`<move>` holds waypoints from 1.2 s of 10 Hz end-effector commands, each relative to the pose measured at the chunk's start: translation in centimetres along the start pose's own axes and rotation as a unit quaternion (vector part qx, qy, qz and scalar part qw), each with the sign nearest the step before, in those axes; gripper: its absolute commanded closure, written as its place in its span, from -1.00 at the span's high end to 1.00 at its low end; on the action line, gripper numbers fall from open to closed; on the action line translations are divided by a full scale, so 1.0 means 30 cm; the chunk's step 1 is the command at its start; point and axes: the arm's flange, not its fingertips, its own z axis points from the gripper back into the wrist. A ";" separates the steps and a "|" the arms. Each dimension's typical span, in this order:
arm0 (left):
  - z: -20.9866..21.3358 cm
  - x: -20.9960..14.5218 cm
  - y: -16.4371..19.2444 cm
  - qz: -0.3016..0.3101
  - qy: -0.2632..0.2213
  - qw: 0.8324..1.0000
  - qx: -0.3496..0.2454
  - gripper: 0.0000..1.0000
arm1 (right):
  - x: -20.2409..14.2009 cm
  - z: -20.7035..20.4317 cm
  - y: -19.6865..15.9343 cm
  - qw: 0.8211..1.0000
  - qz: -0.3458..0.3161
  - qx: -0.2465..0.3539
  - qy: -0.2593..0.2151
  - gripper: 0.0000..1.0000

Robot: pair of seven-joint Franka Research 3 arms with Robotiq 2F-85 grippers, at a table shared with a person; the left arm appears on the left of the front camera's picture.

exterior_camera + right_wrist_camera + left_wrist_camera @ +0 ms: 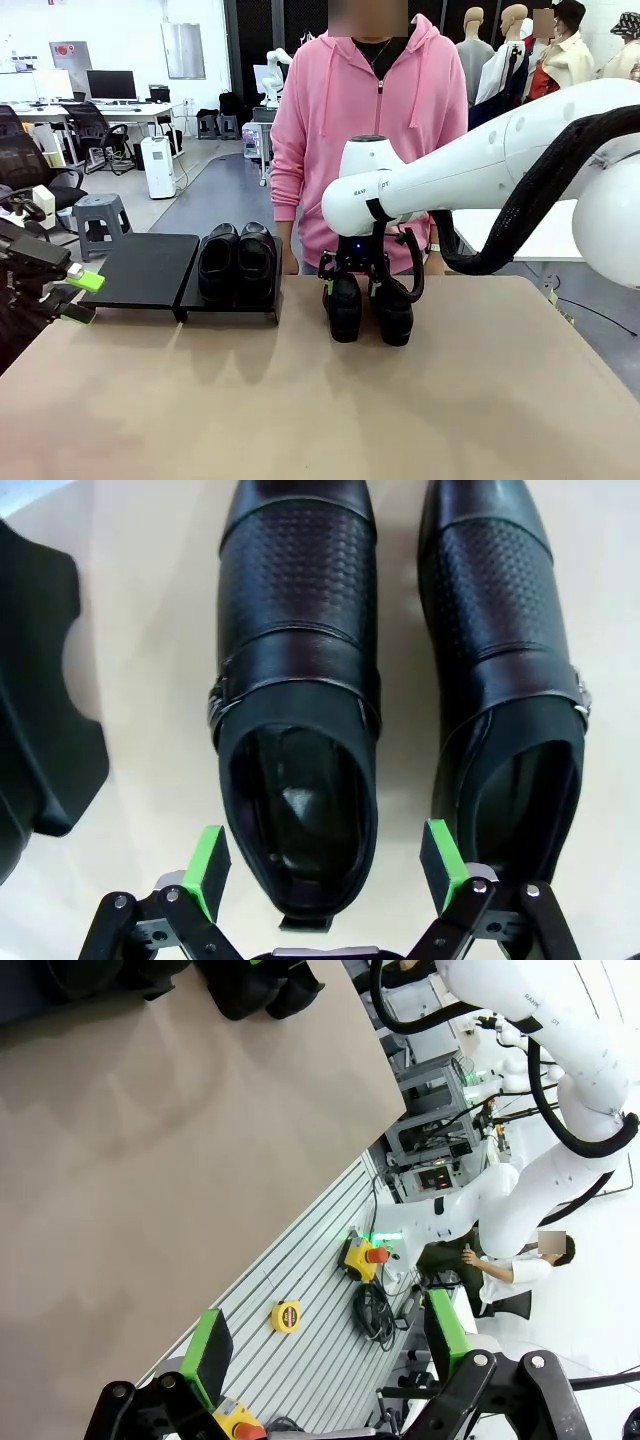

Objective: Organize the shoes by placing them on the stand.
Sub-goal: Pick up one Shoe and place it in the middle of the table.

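Two black glossy shoes [237, 262] stand side by side on the right panel of the low black stand [140, 270]. Another pair [368, 310] rests on the table in front of the person. My right gripper [358, 287] hangs just over that pair, open. In the right wrist view its green fingertips [208, 858] straddle the heel end of one shoe [298, 670], apart from the leather, with the other shoe [500, 650] beside it. Over the table's left edge my left gripper [80, 295] stays open with nothing in it. Its fingers [210, 1348] frame the slatted grey surface beyond the table, with the pair [255, 988] far off.
A person in a pink hoodie [370, 110] stands at the far side, behind the loose pair. The stand's left panel holds nothing. A black shape [40, 690] lies at the left edge of the right wrist view. The near tabletop [320, 400] is bare.
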 end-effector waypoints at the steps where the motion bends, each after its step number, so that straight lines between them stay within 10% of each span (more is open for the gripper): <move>1: 0.005 -0.001 0.003 -0.012 -0.002 1.000 -0.006 1.00 | 0.024 -0.012 0.002 0.999 -0.034 0.000 0.000 1.00; 4: 0.005 -0.001 0.003 -0.012 -0.002 1.000 -0.006 1.00 | 0.027 -0.041 -0.005 0.999 -0.036 0.025 0.002 1.00; 6: 0.005 -0.001 0.003 -0.012 -0.002 1.000 -0.006 1.00 | 0.022 -0.046 -0.017 0.999 -0.038 0.038 0.001 -1.00; 12: 0.005 -0.001 0.003 -0.012 -0.002 1.000 -0.006 1.00 | 0.030 -0.081 -0.045 0.997 -0.053 0.059 0.019 -1.00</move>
